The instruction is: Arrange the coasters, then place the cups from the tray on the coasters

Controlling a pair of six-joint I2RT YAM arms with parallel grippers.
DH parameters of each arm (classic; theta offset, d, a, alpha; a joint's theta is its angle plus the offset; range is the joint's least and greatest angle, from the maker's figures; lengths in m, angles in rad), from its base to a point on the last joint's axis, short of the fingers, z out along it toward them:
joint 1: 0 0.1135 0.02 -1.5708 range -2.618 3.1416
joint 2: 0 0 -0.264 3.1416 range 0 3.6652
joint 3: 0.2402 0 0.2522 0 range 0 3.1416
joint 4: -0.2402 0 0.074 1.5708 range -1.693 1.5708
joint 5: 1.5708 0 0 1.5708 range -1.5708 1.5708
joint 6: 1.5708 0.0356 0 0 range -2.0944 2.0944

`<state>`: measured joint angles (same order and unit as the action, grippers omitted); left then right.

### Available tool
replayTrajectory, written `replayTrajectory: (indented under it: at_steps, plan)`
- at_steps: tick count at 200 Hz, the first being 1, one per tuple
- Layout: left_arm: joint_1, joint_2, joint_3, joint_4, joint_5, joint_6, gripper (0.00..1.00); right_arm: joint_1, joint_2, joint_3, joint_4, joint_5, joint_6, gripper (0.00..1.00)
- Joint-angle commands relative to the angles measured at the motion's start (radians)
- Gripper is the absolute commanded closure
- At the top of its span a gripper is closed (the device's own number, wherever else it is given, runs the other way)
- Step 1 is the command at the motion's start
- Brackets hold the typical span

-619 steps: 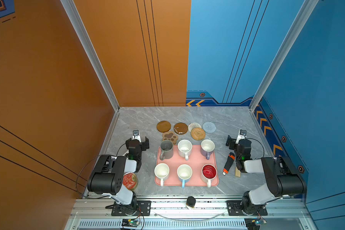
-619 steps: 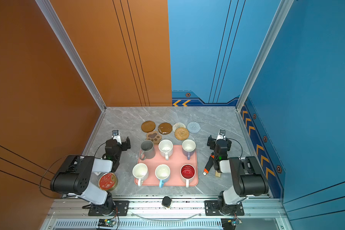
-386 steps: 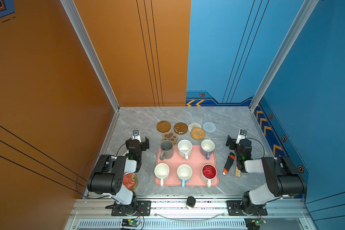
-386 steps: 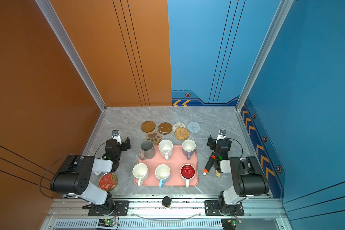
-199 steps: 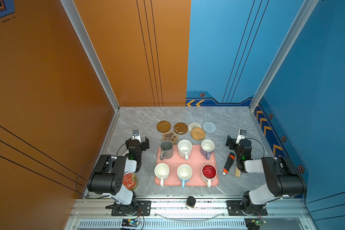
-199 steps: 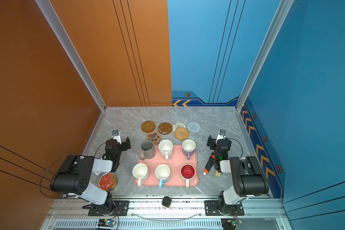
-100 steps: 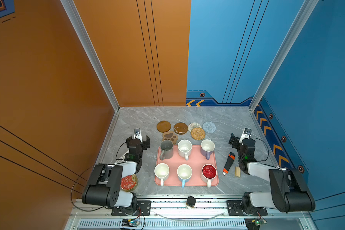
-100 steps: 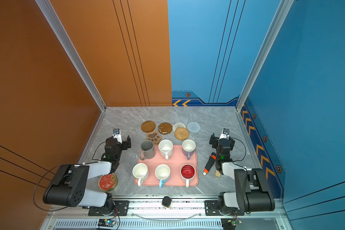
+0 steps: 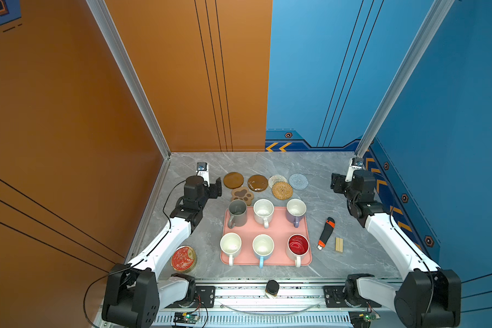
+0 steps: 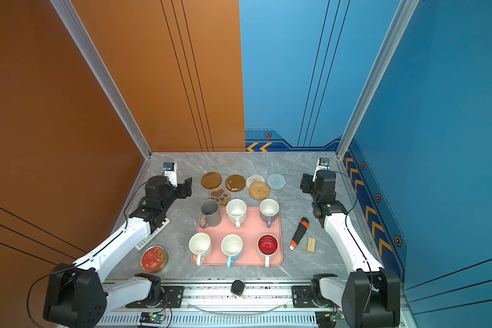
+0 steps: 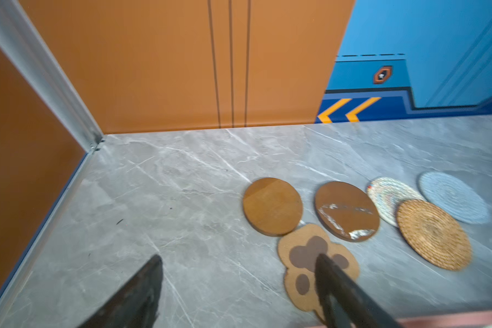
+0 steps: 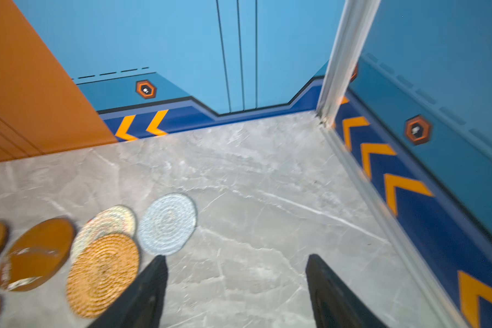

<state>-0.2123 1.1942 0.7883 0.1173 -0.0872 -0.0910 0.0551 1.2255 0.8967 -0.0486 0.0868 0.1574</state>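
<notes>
On the grey marbled surface, six coasters lie clustered just beyond the pink tray's far edge: two glossy brown discs, a flat paw shape, and three coiled rounds, the tan rattan one overlapping the white woven one. Six smooth handled cups stand upright on the tray. Left gripper and right gripper hover with jaws wide, holding nothing.
</notes>
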Motion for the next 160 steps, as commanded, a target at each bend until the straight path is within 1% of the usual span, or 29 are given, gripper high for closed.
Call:
replayTrajectory:
  at_steps: [1, 8, 20, 31, 40, 54, 59, 81, 110, 129, 149, 160]
  plan:
    - [-0.017, 0.004, 0.069, -0.241, 0.199, -0.099, 0.22, 0.02, 0.117, 0.137, -0.294, -0.133, 0.015, 0.42]
    - [-0.021, 0.008, 0.076, -0.257, 0.239, -0.122, 0.23, 0.027, 0.161, 0.186, -0.339, -0.157, 0.015, 0.52]
    - [-0.035, 0.011, 0.088, -0.271, 0.296, -0.16, 0.24, 0.038, 0.235, 0.264, -0.402, -0.192, 0.013, 0.65]
    - [-0.052, 0.017, 0.095, -0.279, 0.324, -0.186, 0.26, 0.052, 0.3, 0.327, -0.442, -0.214, 0.012, 0.73]
    - [-0.072, 0.024, 0.106, -0.29, 0.325, -0.202, 0.27, 0.064, 0.349, 0.369, -0.462, -0.222, 0.01, 0.78]
    - [-0.106, 0.037, 0.122, -0.297, 0.31, -0.215, 0.27, 0.077, 0.422, 0.429, -0.486, -0.239, 0.013, 0.79]
    - [-0.115, 0.043, 0.128, -0.335, 0.299, -0.216, 0.27, 0.082, 0.448, 0.452, -0.493, -0.248, 0.014, 0.79]
    - [-0.164, 0.065, 0.158, -0.372, 0.257, -0.218, 0.27, 0.1, 0.563, 0.543, -0.52, -0.277, 0.024, 0.79]
    - [-0.201, 0.095, 0.207, -0.43, 0.211, -0.22, 0.29, 0.118, 0.715, 0.665, -0.562, -0.298, 0.041, 0.81]
    - [-0.216, 0.104, 0.228, -0.448, 0.2, -0.225, 0.29, 0.125, 0.79, 0.719, -0.565, -0.3, 0.058, 0.85]
    - [-0.235, 0.103, 0.236, -0.449, 0.183, -0.232, 0.29, 0.13, 0.842, 0.761, -0.565, -0.285, 0.081, 0.86]
    - [-0.243, 0.1, 0.236, -0.449, 0.173, -0.241, 0.29, 0.131, 0.894, 0.782, -0.568, -0.274, 0.102, 0.88]
